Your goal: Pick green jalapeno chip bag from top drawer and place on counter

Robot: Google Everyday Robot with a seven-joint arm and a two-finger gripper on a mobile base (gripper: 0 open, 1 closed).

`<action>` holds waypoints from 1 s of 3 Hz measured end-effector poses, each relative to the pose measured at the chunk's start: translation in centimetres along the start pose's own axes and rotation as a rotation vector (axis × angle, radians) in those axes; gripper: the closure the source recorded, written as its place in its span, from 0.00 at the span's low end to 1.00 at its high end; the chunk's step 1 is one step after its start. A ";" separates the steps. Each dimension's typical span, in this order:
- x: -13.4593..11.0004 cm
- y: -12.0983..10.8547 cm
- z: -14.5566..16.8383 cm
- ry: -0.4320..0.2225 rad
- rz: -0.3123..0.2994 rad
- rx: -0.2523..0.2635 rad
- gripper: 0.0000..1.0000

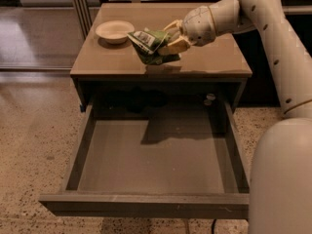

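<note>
The green jalapeno chip bag (150, 45) is held in my gripper (170, 39), just above the counter (204, 57) near its middle. The bag's white label end points left and its lower edge hangs close to the surface, over its own shadow. My gripper comes in from the right, shut on the bag's right end. The top drawer (146, 206) stands pulled fully out below the counter and nothing shows inside it.
A white bowl (114, 31) sits at the counter's back left, a little left of the bag. My white arm (273, 43) runs down the right side of the view, beside the drawer. Speckled floor lies to the left.
</note>
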State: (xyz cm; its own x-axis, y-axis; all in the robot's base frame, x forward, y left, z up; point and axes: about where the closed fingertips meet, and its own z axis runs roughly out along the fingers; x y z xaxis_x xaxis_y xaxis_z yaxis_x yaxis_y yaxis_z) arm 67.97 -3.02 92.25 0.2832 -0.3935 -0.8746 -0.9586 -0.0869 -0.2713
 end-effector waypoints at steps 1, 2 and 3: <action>1.7 -1.6 2.7 0.033 -0.035 -0.041 1.00; 1.7 -1.6 2.7 0.033 -0.035 -0.041 1.00; 4.9 -2.9 2.0 0.137 0.018 0.018 1.00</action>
State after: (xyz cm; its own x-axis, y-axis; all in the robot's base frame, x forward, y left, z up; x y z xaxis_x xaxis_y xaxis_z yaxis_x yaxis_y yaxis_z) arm 72.16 -2.84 87.95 0.2579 -0.5166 -0.8164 -0.9624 -0.0627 -0.2644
